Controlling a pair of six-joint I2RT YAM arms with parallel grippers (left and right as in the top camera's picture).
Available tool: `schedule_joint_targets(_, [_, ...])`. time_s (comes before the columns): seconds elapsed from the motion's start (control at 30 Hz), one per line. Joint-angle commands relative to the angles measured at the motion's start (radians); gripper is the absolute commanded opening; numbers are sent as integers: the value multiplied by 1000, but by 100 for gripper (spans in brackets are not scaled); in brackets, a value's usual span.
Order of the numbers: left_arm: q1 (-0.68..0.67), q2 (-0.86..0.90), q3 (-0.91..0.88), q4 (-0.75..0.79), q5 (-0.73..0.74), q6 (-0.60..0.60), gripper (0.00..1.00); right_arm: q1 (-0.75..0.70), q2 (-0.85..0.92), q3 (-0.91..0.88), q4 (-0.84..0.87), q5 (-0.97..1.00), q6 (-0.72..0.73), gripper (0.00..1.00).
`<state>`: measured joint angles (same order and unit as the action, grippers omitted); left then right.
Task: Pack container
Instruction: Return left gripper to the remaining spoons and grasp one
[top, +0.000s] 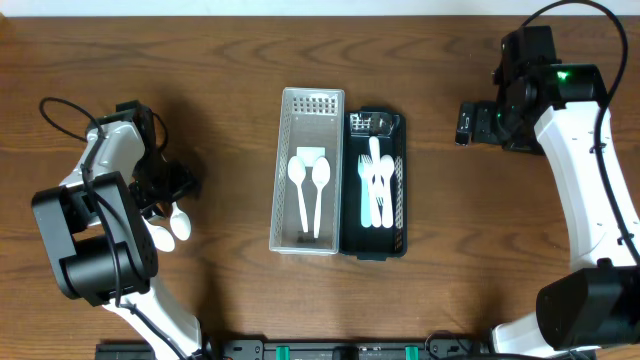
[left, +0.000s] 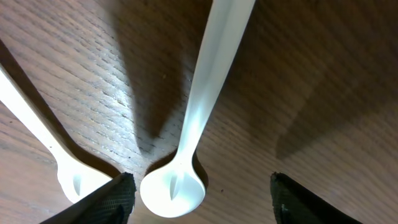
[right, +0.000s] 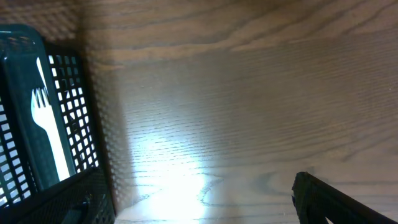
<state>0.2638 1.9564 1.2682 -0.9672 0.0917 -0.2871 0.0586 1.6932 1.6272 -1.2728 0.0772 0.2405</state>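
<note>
White spoons (top: 310, 183) & forks (top: 375, 185), lt-grey mesh bin (top: 282, 170), dk bin (top: 403, 190), brown woodgrain table (top: 230, 60).

Left end effector (left: 199, 198), right end effector (top: 466, 123): jaws apart.

Dark wood-grain table (top: 230, 40) fills every view, with a bright glare (right: 168, 165), perhaps lamplight.

One spoon's (left: 208, 93) handle runs off-frame (second spoon (left: 74, 180) too); the black basket's (top: 404, 190) far-end item, perhaps metal, is indistinct.
</note>
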Motion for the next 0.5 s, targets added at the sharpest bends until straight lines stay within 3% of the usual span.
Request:
schedule_joint_targets(0.0, [4, 11, -27, 1, -2, 6, 72, 1, -2, -5, -3, -6, -14, 99])
schedule_joint_targets(0.47, [4, 11, -85, 42, -2, 6, 73, 1, -2, -5, -4, -7, -14, 99])
